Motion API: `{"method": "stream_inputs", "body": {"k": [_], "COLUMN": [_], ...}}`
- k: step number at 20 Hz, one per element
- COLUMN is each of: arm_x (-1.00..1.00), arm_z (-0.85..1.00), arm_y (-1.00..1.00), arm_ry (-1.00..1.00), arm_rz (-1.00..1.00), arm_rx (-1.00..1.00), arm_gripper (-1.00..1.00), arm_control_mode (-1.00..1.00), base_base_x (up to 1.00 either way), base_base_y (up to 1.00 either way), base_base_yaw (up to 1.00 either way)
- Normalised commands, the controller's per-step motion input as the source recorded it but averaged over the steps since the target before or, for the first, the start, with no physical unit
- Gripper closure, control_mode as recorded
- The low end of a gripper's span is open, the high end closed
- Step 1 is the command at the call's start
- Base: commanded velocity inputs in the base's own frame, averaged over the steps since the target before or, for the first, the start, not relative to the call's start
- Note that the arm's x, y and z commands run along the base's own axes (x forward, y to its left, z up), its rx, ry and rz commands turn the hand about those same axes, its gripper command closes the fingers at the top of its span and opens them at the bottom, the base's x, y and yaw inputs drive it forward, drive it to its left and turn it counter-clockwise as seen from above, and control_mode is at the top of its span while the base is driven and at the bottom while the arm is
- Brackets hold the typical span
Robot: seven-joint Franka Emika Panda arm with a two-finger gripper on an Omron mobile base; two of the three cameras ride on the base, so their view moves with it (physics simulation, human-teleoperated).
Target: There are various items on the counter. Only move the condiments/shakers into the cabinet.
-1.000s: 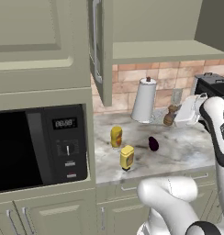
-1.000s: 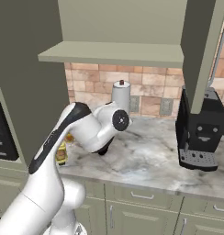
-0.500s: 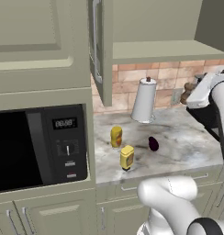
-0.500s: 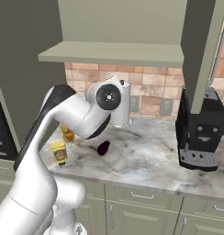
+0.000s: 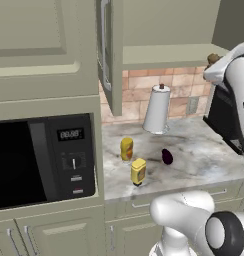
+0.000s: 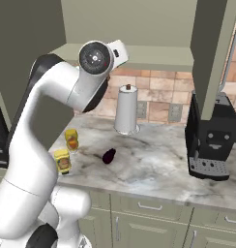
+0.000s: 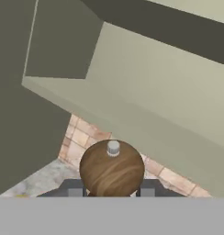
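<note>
My gripper (image 7: 111, 190) is shut on the brown wooden pepper shaker (image 7: 112, 169), whose round top with a small metal knob shows between the two fingers (image 7: 147, 189). In the left base view the pepper shaker (image 5: 212, 58) is held by the gripper (image 5: 215, 64) up at the front lip of the open cabinet (image 5: 164, 22). The cabinet's floor (image 7: 169, 92) lies just ahead and above. On the counter (image 5: 204, 160) stand the amber squeeze bottle (image 5: 126, 149) and the bright yellow squeeze bottle (image 5: 138, 171).
A dark purple vegetable (image 5: 167, 156) lies right of the bottles. A white paper-towel roll (image 5: 157, 108) stands at the tiled back wall. The cabinet door (image 5: 108, 55) hangs open at the left. A black coffee machine (image 6: 212, 140) stands at the counter's right, a microwave (image 5: 44, 157) at the left.
The arm has lifted the pepper shaker from just above the counter by the paper-towel roll up to the height of the cabinet's floor. The bottles and the vegetable have not moved.
</note>
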Motion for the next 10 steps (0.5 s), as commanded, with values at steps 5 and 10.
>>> {"method": "stream_inputs", "body": {"k": [5,10], "arm_x": [0.11,0.3], "arm_z": [0.41,0.18], "arm_y": [-0.23,-0.18], "arm_ry": [-0.04,0.01], "arm_rz": [-0.02,-0.06], "arm_rx": [0.15,0.12], "arm_gripper": [1.0,1.0], "arm_control_mode": [-1.0,-1.0], "base_base_x": [0.0,0.0], "base_base_y": [0.0,0.0], "base_base_yaw": [0.0,0.0]}}
